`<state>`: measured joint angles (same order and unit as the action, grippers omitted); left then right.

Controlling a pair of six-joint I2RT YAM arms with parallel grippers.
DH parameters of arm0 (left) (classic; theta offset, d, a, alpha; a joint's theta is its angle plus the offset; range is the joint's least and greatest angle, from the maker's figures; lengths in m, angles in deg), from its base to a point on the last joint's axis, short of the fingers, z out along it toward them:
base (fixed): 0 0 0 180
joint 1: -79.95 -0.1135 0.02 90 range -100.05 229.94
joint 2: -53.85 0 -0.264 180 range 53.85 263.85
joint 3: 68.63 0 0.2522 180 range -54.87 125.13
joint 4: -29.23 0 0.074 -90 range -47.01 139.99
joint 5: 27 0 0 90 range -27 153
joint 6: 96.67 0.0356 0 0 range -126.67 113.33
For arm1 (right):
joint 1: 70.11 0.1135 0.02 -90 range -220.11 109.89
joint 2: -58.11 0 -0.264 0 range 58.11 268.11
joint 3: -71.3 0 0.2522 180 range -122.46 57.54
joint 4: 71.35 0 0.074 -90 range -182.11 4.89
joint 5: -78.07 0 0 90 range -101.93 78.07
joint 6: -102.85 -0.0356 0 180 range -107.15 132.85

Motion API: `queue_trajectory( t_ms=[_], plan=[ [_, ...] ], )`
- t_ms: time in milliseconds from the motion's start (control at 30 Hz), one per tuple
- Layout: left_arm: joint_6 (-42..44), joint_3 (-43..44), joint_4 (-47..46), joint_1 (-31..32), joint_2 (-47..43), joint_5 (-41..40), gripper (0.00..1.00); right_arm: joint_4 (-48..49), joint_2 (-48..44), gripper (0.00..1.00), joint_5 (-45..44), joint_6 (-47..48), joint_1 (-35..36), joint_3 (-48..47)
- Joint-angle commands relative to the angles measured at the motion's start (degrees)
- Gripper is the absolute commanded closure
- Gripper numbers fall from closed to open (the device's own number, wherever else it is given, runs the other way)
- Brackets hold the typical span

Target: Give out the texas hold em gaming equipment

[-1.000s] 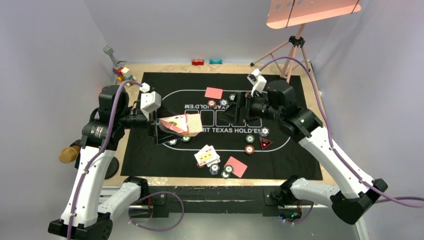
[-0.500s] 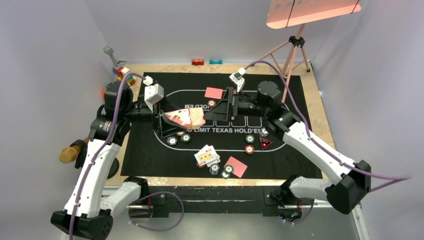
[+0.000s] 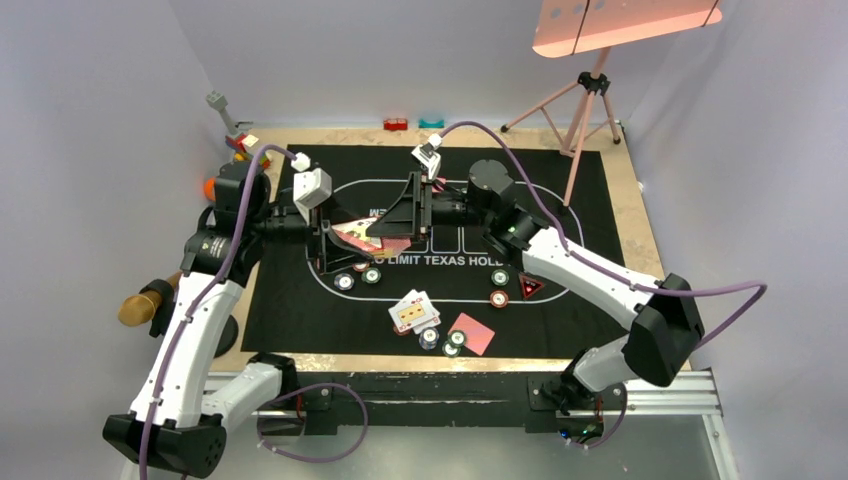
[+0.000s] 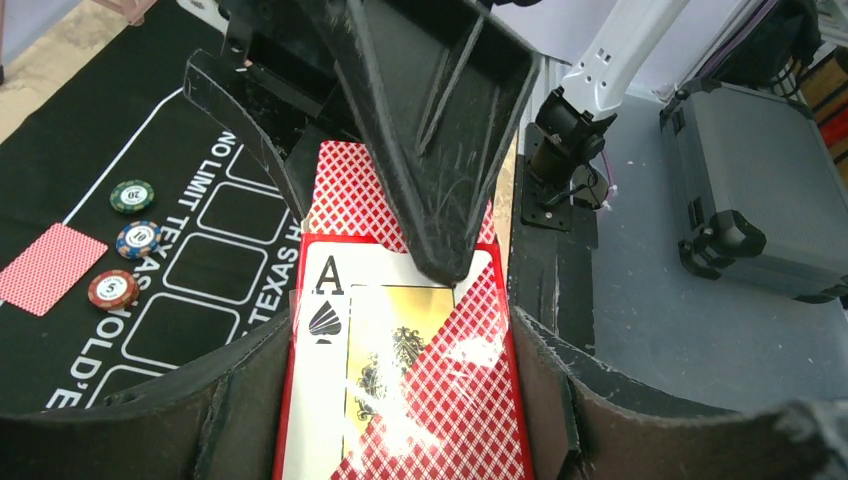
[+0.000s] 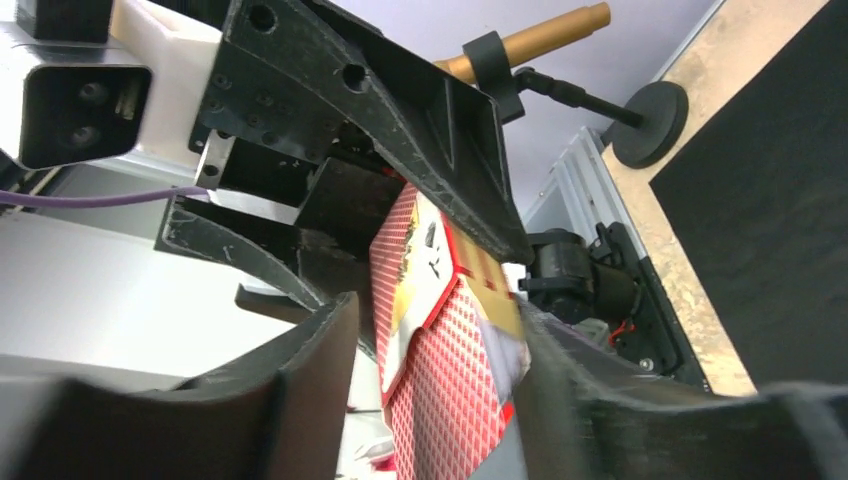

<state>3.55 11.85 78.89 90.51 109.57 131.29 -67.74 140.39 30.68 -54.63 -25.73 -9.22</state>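
The cards (image 4: 455, 400) have red-and-white lattice backs, the ace (image 4: 325, 385) a black spade, the mat (image 4: 70, 160) black with white lettering.

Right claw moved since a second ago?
Yes. The right claw has swung left, away from the tripod, reaching the cards in the left claw.

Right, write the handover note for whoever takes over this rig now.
Left pincer: shut on a stack of red-backed playing cards, held above the black printed mat.
Right pincer: fingers either side of the stack's far end; grip unclear.
Done: face-up white cards, one red-backed card, round poker chips and a dark red-edged triangle marker lie on the mat's near half.
To do: deal out the held stack.
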Motion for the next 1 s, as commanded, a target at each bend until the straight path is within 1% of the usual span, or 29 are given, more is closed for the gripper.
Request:
queue_trajectory(
  t_ms=[0, 33, 67, 200, 233, 300, 367, 433, 467, 500, 533, 567, 600, 667, 700, 833, 967],
  plan=[
    [5.98, 2.37, 3.16, -0.02, 0.56, -0.40, 1.00, 7.72, 1.24, 0.52, -0.24, -4.71, 1.15, -2.62],
    [6.55, 2.63, 3.80, -0.03, 0.77, -0.78, 1.00, 7.97, 1.64, 0.60, -0.08, -5.02, 1.35, -2.71],
    [6.93, 2.77, 3.84, -0.02, 0.88, -1.05, 1.00, 8.06, 1.99, 0.65, 0.08, -5.16, 1.55, -2.75],
    [9.61, 3.68, 5.45, 0.01, 1.89, -3.06, 1.00, 8.51, 2.46, 0.78, 0.28, -6.04, 1.85, -1.77],
    [10.73, 3.89, 6.29, 0.06, 2.19, -3.72, 0.97, 8.65, 2.46, 0.81, 0.20, -6.23, 1.85, -1.41],
    [13.53, 4.64, 9.19, 0.18, 3.02, -4.25, 0.82, 8.74, 2.45, 0.88, -0.08, -6.28, 1.85, -0.82],
    [17.97, 5.59, 13.22, 0.75, 3.79, -5.27, 0.67, 7.80, 2.41, 0.91, -0.49, -5.14, 1.85, -0.64],
    [23.56, 6.33, 18.12, 1.41, 4.40, -7.02, 0.58, 5.85, 2.57, 0.94, -0.75, -3.84, 1.85, -0.77],
    [28.15, 6.58, 20.83, 1.90, 4.51, -8.78, 0.54, 5.42, 2.66, 0.95, -1.01, -3.58, 1.78, -0.56],
    [30.91, 6.52, 22.95, 2.43, 4.40, -10.23, 0.52, 5.17, 2.89, 0.95, -1.09, -3.46, 1.76, -0.21],
    [33.44, 6.16, 24.56, 2.82, 4.06, -11.41, 0.42, 5.06, 3.15, 0.96, -1.23, -3.34, 1.76, 0.08],
    [35.17, 5.57, 25.28, 3.18, 3.57, -12.60, 0.29, 4.55, 3.49, 0.96, -1.44, -3.21, 1.76, 0.32],
    [36.90, 4.93, 25.53, 3.64, 2.87, -13.90, 0.18, 4.16, 3.94, 0.96, -1.47, -3.25, 1.70, 0.66],
    [39.00, 3.77, 24.87, 4.59, 1.54, -16.45, 0.09, 4.18, 5.06, 0.97, -0.88, -3.49, 1.65, 0.86],
    [39.54, 3.54, 24.45, 5.09, 1.14, -17.73, 0.02, 4.10, 5.61, 0.98, -0.59, -3.59, 1.53, 0.80],
    [40.07, 4.30, 24.21, 6.42, 2.07, -20.24, 0.00, 2.43, 7.27, 1.00, -0.01, -2.73, 1.41, -0.33],
    [38.41, 4.99, 22.59, 7.19, 2.99, -21.44, 0.00, -0.96, 7.85, 1.00, -0.24, -0.47, 1.41, -1.43]
  ],
)
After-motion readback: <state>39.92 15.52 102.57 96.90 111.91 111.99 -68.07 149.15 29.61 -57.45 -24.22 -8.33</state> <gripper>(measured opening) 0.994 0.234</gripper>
